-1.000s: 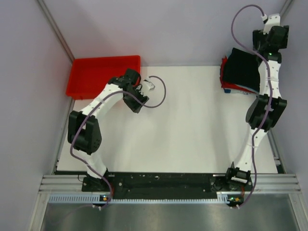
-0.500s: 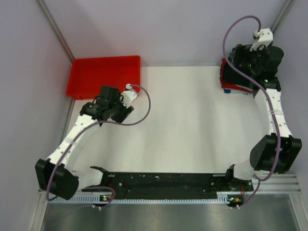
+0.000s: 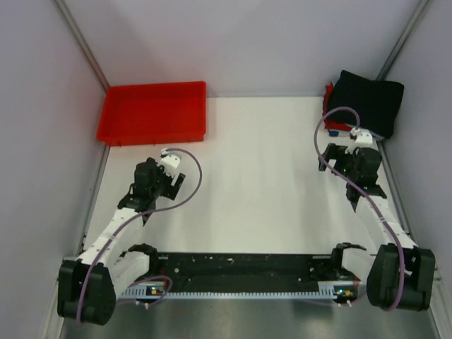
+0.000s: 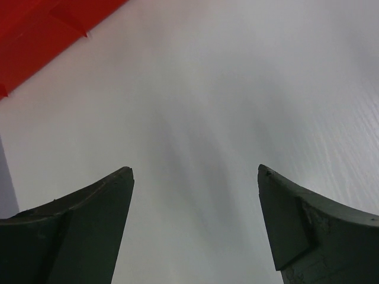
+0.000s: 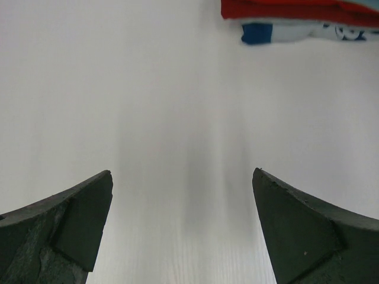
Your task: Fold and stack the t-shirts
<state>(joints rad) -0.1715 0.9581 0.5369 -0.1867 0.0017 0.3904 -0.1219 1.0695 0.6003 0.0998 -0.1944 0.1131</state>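
Note:
A large black t-shirt [image 3: 367,101], folded, lies on top of the stack at the table's back right corner. A red shirt edge [image 3: 328,94] and a grey-blue shirt edge [image 3: 339,129] show beneath it. In the right wrist view the red shirt [image 5: 296,9] and the blue-and-white shirt [image 5: 296,31] sit at the top edge. My right gripper [image 3: 335,161] is open and empty, low over the table in front of the stack, also shown in the right wrist view [image 5: 182,177]. My left gripper [image 3: 171,185] is open and empty over the left table, also shown in the left wrist view [image 4: 195,174].
A red plastic tray [image 3: 154,111] stands at the back left; its corner shows in the left wrist view [image 4: 41,35]. The white table [image 3: 254,176] is bounded by grey walls left, right and back. The arm bases sit on the black rail at the near edge.
Both arms have drawn back toward the near edge and lowered. My right gripper has left the stack, and the black shirt now lies uncovered on it. My left gripper has moved away from the tray.

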